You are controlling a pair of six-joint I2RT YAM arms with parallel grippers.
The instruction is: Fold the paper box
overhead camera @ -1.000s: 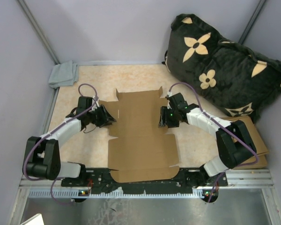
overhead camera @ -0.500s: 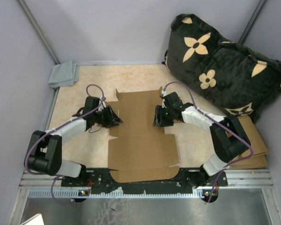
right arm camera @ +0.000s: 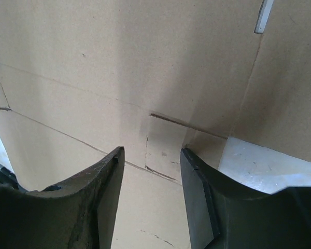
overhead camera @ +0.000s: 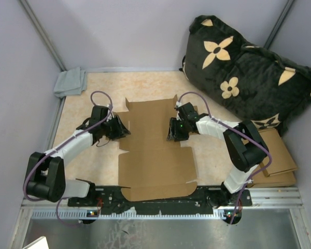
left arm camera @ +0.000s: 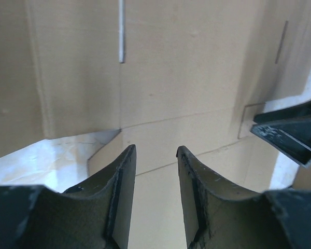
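The paper box [overhead camera: 154, 150] lies as a flat brown cardboard sheet in the middle of the table, its near flap over the arm bases. My left gripper [overhead camera: 120, 127] sits at the left edge of the box's far half. It is open, and between its fingertips only creased cardboard [left arm camera: 171, 98] shows past the left gripper [left arm camera: 155, 151]. My right gripper [overhead camera: 173, 129] is at the right edge of the same half, open over a small tab cut, with cardboard [right arm camera: 119, 62] beyond the right gripper [right arm camera: 151, 153]. The side flaps there lie flat under the grippers.
A grey cloth [overhead camera: 70, 82] lies in the far left corner. A large black pillow with tan flowers [overhead camera: 249, 72] fills the far right. More flat cardboard [overhead camera: 276, 155] lies at the right, by the right arm's elbow. Walls close in the table's left, back and right.
The right gripper has moved left, passing over the box's right side flap. The left gripper went in toward the box, then drew back slightly. The far half looks as wide as before.
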